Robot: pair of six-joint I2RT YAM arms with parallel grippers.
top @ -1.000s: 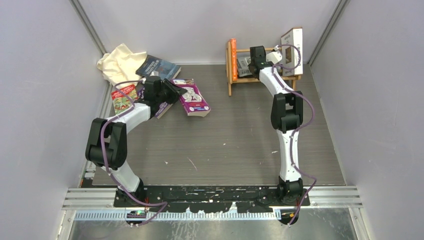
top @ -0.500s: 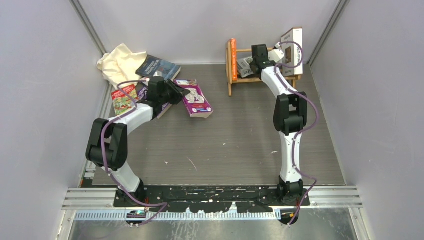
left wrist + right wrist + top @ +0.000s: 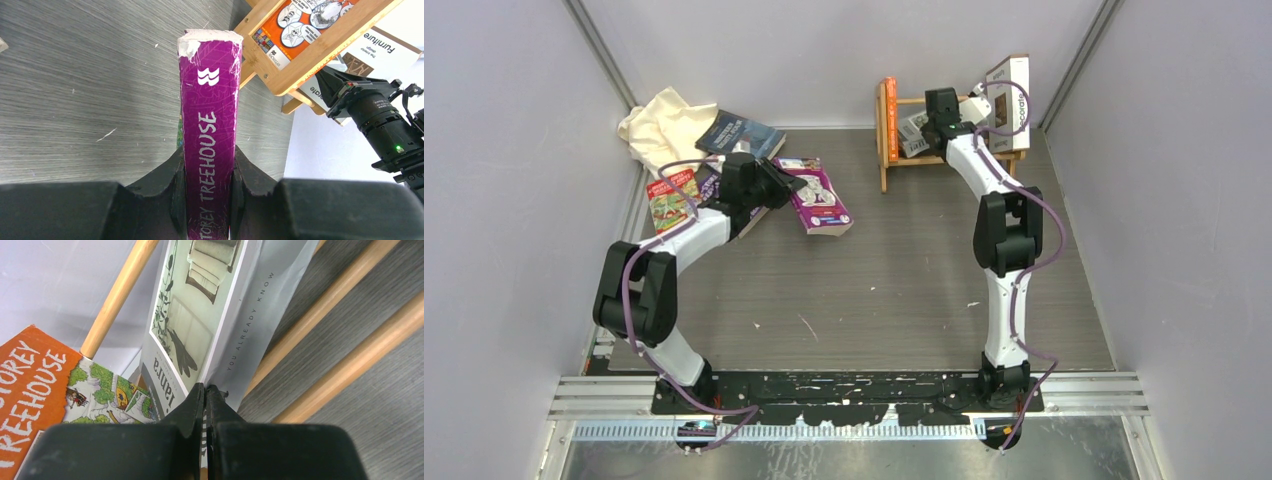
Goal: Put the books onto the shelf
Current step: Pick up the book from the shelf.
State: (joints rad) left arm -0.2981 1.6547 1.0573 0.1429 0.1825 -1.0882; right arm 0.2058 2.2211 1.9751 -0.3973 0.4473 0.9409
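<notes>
Purple book (image 3: 210, 100) is clamped across its spine in my left gripper (image 3: 209, 165), I reckon so it can go in on edge. It's left of centre in the top view, well apart from the shelf (image 3: 886, 160) at upper right. There my right gripper (image 3: 205, 390) pinches the grey magazine (image 3: 200, 315) by its edge, propping it beside the orange book (image 3: 30, 385).

Lab test cell: plain grey walls (image 3: 514, 200) enclose a table (image 3: 874, 290) fronted by metal rails (image 3: 1094, 392).
</notes>
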